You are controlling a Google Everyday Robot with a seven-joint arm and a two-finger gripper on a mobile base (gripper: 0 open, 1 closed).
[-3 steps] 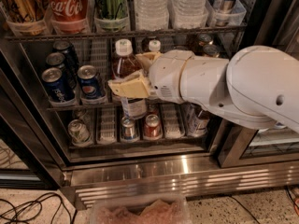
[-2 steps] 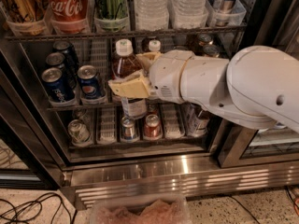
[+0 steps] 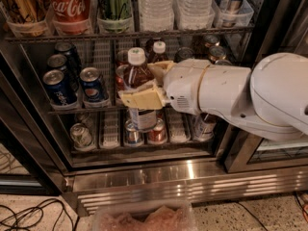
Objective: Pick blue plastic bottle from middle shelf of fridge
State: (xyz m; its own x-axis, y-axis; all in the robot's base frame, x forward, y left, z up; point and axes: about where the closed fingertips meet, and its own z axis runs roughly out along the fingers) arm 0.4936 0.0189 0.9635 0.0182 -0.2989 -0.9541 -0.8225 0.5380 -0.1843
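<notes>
Camera view shows you the fridge (image 3: 159, 177) head-on, its wire shelves full of drinks above a stainless steel base. Your gripper (image 3: 139, 83) sits at the front of the middle shelf (image 3: 103, 57), reaching in from the right on a thick white arm (image 3: 231, 95). Its cream-coloured fingers (image 3: 142, 99) are clamped around the blue plastic bottle (image 3: 135, 77): one lies flat across the front of the bottle just above the label, and the other shows behind the bottle's right shoulder.

You hold the bottle upright, white cap on top, brown drink visible through the clear upper half. Its blue-and-white label hangs below the near finger and overlaps the shelf's front rail, so the lower part of the bottle covers some of the cans on the shelf beneath.

Just behind and to the right of it stands another white-capped bottle (image 3: 159, 49) of brown drink. To the left on the same shelf you see the blue Pepsi cans (image 3: 94, 84) lined up in two lanes, well clear of the gripper. Further can tops (image 3: 216, 52) show at the right, above the arm.

The shelf above carries a Coca-Cola can (image 3: 70, 4) and clear ribbed water bottles (image 3: 156, 6) in clear bins. Small cans (image 3: 81, 134) stand on the lowest shelf. Dark cables (image 3: 29, 214) lie on the speckled floor at lower left.
</notes>
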